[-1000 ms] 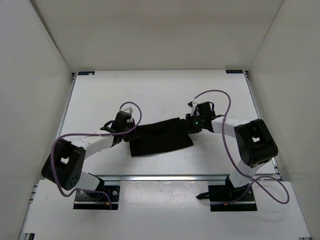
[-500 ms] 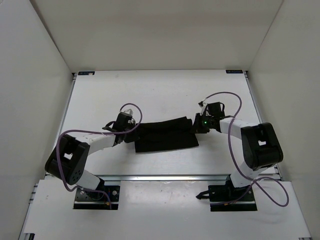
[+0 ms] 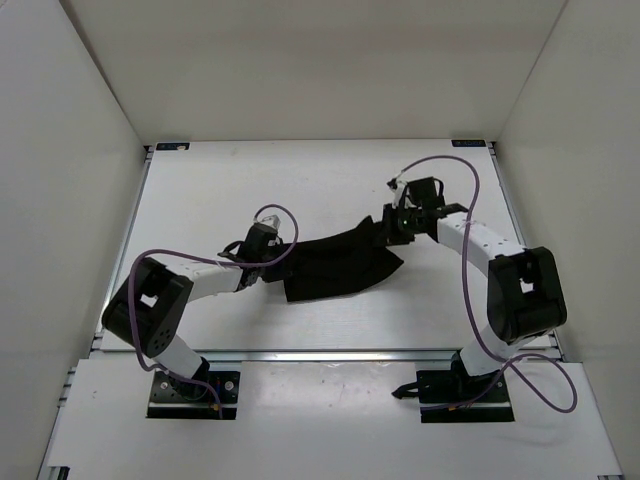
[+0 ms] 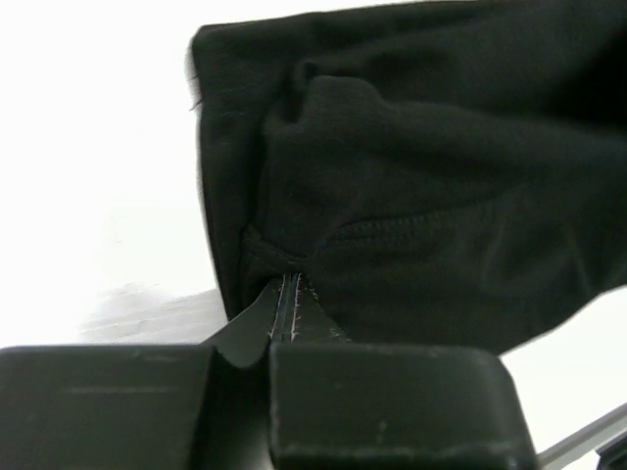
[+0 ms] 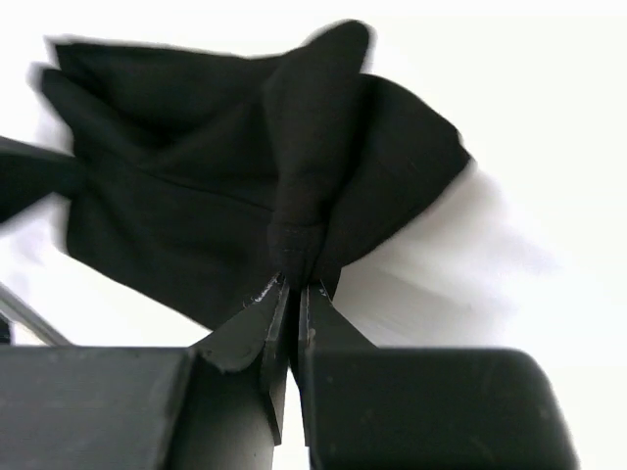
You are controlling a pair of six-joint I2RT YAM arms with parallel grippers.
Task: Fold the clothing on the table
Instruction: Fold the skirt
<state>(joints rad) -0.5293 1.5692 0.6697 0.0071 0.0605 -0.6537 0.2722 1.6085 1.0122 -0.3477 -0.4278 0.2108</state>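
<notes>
1. Nearest to me, the left base plate point(image 3: 185, 393) and the right base plate point(image 3: 465, 395) are sitting just in front of the metal rail point(image 3: 330, 353) along the near edge of the table point(image 3: 300, 180).
2. Purple cable, two runs: the left cable point(image 3: 170, 262) is looping over the left arm, and the right cable point(image 3: 455, 170) is arching above the right arm.
3. The left gripper point(image 3: 283, 262) is reaching in from the left side. In its wrist view I am seeing the left gripper point(image 4: 287, 289) with its jaws pressed together on a stitched edge of the clothing point(image 4: 411, 196), no gap showing between them.
4. The clothing point(image 3: 340, 265), one black item, is stretching across the middle of the table between the two arms. From above it is slanting from its nearer left end up to its farther right end. Its lower edge is sagging toward me in a broad flap.
5. The right gripper point(image 3: 385, 228) is standing farther back than the left one. In its wrist view the right gripper point(image 5: 294, 289) is clamping a bunched ridge of the clothing point(image 5: 196, 196) between closed jaws. The fabric is fanning out to both sides of that ridge. This view is blurring at the cloth's edges, so I cannot tell whether the pinched end is touching the table.
6. Farthest from me, bare white tabletop is running back to the corner brackets point(image 3: 172, 146), with white walls point(image 3: 320, 60) standing behind and to both sides.
</notes>
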